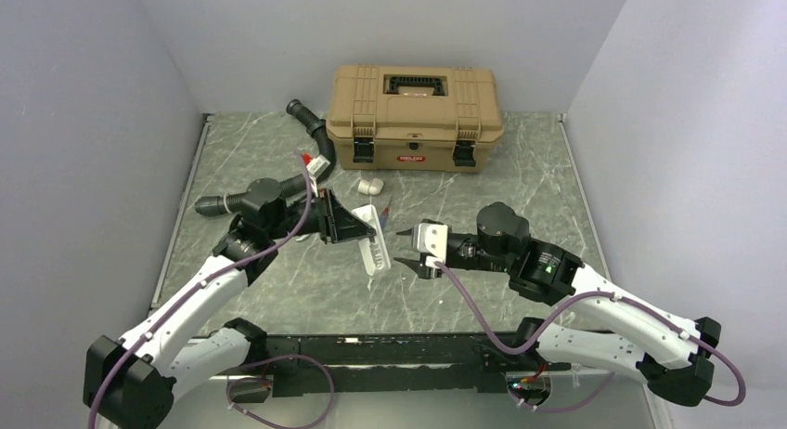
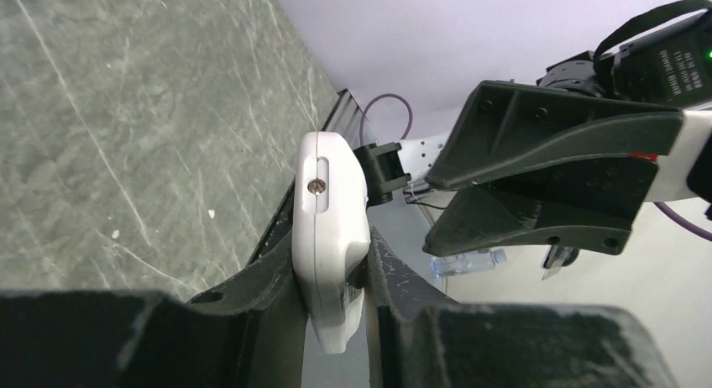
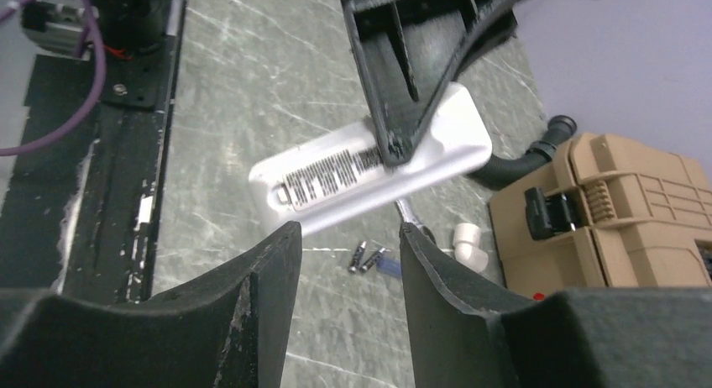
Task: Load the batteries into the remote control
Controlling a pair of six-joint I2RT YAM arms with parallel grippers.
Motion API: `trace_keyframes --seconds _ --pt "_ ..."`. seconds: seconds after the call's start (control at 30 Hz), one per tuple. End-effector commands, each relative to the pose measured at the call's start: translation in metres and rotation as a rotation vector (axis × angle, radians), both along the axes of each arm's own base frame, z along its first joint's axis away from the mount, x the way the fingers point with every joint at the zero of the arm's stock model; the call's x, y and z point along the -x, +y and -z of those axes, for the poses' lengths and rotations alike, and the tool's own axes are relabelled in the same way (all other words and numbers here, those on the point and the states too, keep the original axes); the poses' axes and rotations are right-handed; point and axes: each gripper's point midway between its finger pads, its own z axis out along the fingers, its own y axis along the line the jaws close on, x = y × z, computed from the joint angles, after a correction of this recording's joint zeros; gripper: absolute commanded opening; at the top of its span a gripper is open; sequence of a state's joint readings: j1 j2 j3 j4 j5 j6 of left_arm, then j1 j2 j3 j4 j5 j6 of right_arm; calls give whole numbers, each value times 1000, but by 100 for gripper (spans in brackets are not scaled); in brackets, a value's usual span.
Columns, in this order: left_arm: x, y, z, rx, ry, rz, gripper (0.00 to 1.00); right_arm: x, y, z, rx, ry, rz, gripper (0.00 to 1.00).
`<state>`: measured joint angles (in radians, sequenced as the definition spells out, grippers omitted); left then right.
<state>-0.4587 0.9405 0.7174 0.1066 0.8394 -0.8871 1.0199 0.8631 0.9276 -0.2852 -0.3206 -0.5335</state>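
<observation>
The remote control [image 1: 376, 253] is a slim white handset held above the table, tilted, with my left gripper [image 1: 365, 227] shut on its upper end. In the left wrist view the handset [image 2: 332, 228] is clamped edge-on in that gripper [image 2: 332, 270]. My right gripper [image 1: 406, 248] hangs open just right of the remote's lower end, with nothing between its fingers. Its wrist view shows the remote's open battery compartment [image 3: 336, 182] just beyond the open gripper [image 3: 348, 233]. Two small batteries [image 3: 363, 258] lie side by side on the table beneath the remote.
A tan toolbox [image 1: 413, 104] stands shut at the back of the table. A black hose [image 1: 311, 132] curves at its left. A stubby white pipe elbow [image 1: 371, 185] lies in front of the toolbox. The table's grey marbled top [image 1: 520, 178] shows to the right.
</observation>
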Motion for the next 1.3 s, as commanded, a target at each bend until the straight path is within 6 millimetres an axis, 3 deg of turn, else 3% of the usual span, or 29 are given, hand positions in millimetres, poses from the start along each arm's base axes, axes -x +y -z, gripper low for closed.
trace_keyframes --seconds 0.0,0.13,0.4,1.27 --pt "1 -12 -16 89 -32 19 0 21 -1 -22 -7 -49 -128 47" --pt "0 -15 -14 90 -22 16 0 30 -1 -13 51 -21 -181 43" --pt "1 -19 -14 99 10 29 0 29 3 -12 43 -31 -192 39" --pt "10 -25 -12 102 67 62 0 23 17 0 93 -59 -235 38"
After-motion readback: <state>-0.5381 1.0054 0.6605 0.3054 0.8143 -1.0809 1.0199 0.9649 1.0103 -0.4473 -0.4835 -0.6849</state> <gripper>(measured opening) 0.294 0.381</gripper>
